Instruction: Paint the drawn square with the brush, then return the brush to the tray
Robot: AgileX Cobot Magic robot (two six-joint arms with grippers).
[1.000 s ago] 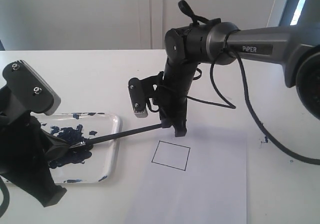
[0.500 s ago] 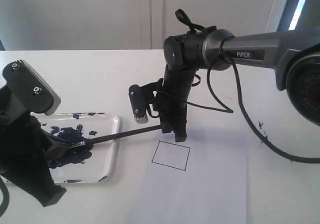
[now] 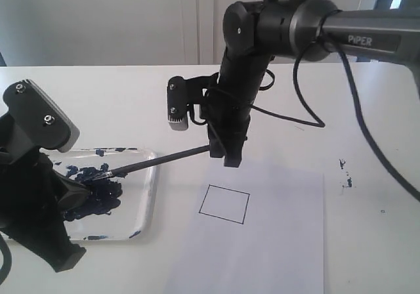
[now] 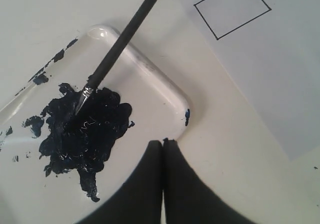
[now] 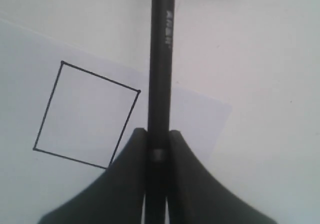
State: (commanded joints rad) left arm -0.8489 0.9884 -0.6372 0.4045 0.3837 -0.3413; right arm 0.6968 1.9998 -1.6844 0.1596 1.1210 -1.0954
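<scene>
Black brush (image 5: 161, 59) within right claw (image 5: 157, 136)

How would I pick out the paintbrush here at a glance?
Find the clear tray on the left of the white table in the exterior view. Pointing down at its dark blue paint blob is the brush, handle end gripped in the right arm's jaws. It is the only straight, thin black stick, with a silver collar by its tip.

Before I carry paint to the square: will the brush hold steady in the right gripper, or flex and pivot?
Probably stiff: the brush shows no sag from the right gripper to its tip. It may pivot when pressed, being pinched only near its end. Likely light: thin handle.
</scene>
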